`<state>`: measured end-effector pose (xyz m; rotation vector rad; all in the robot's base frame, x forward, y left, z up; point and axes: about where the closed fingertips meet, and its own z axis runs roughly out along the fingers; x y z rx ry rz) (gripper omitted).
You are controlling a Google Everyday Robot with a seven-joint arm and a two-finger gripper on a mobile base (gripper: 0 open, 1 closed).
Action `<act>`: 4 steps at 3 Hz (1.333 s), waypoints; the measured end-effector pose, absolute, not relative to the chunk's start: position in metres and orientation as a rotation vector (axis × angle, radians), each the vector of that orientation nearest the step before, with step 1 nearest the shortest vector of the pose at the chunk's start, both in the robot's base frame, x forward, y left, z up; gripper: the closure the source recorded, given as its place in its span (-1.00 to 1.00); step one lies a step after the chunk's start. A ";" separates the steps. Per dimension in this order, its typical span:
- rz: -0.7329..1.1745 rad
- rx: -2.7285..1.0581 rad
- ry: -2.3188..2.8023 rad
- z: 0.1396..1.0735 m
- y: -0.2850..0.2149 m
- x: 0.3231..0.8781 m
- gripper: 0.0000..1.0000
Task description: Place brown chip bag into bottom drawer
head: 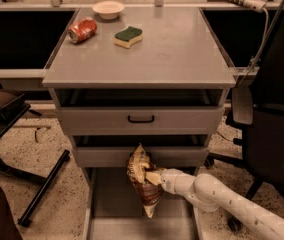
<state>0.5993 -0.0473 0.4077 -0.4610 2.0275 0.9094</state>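
Bag held over open drawer.
Gripper (pixel 151 177) reaches in from the right, below the cabinet's (pixel 147 54) two upper drawers, jaws clamped on the bag (pixel 138 170) at mid-height; bag hangs upright, crinkled, its lower end above the floor of the pulled-out bottom drawer (pixel 113 201), its top against the front of the drawer above; on the cabinet top, well apart from the bag: can (pixel 82 30) on its side, sponge (pixel 128 36), bowl (pixel 108 9).
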 end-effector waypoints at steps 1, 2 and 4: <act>0.938 -0.397 2.043 0.406 -0.079 0.583 1.00; 0.997 -0.418 2.067 0.396 -0.087 0.573 1.00; 0.998 -0.305 2.156 0.342 -0.100 0.564 1.00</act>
